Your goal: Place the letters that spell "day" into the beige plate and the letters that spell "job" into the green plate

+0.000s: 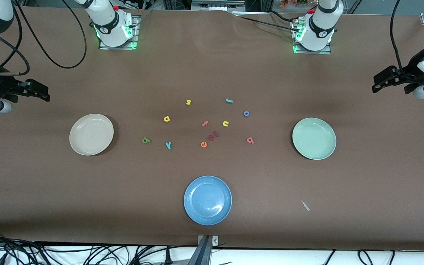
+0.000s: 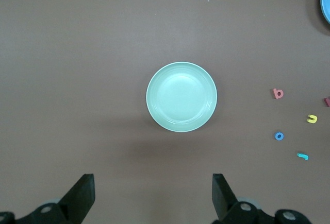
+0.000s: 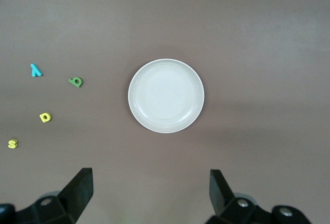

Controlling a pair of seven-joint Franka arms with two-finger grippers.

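Note:
The beige plate point(image 1: 91, 134) point(image 3: 166, 95) lies toward the right arm's end, the green plate point(image 1: 314, 138) point(image 2: 181, 96) toward the left arm's end; both hold nothing. Between them lie dark green d point(image 1: 145, 140), yellow a point(image 1: 166, 119) and teal y point(image 1: 168, 145) near the beige plate. Teal j point(image 1: 229, 100), blue o point(image 1: 246, 113) and salmon b point(image 1: 250, 140) lie near the green plate. My left gripper point(image 1: 375, 85) point(image 2: 153, 180) hangs open over the cloth at its end. My right gripper point(image 1: 46, 94) point(image 3: 150, 175) hangs open likewise.
A blue plate point(image 1: 207, 200) sits nearer the front camera than the letters. Spare letters lie among the others: yellow s point(image 1: 188, 102), yellow u point(image 1: 225, 123), pink f point(image 1: 205, 124), orange e point(image 1: 204, 144). A paper scrap point(image 1: 305, 205) lies near the green plate.

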